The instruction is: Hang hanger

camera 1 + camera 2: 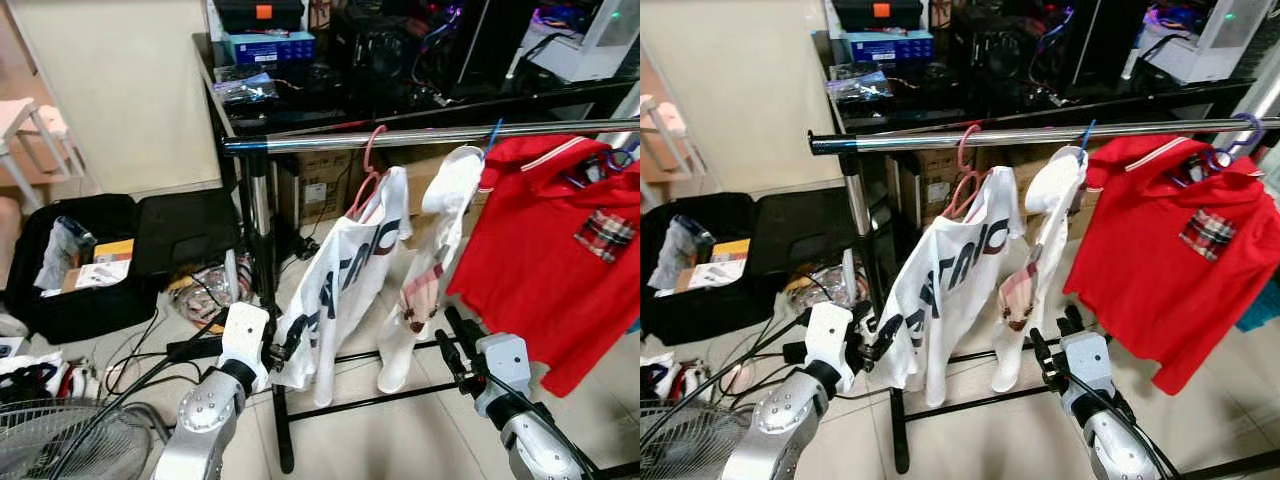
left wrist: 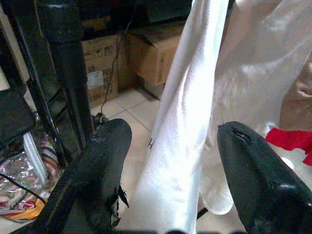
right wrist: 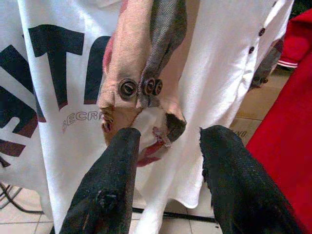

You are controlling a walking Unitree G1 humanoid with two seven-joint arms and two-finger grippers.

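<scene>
Two grippers are seen low down, near the cloth. The left gripper is at the bottom edge of the white tee, fingers spread wide, w/ the cloth hanging between them but not pinched. The right gripper is just under the small shirt, fingers apart too, nothing held.

The pink hanger is hooked over the rail already, w/ the tee on it. It sits tilted, so the tee hangs crooked. The hanging looks about done. To do it well, the hook should be checked so it sits right over the rail, and the cloth should be let go w/o a tug, or the hanger may be pulled off.

The fingers are black, w/ a rough grippy skin. The tee is thin, soft cotton w/ big dark letters. The small shirt is white w/ checked trim & round dark buttons. Farther right, a red shirt w/ a checked pocket is hung. The rail is shiny, round metal. Behind, cardboard boxes are kept.
</scene>
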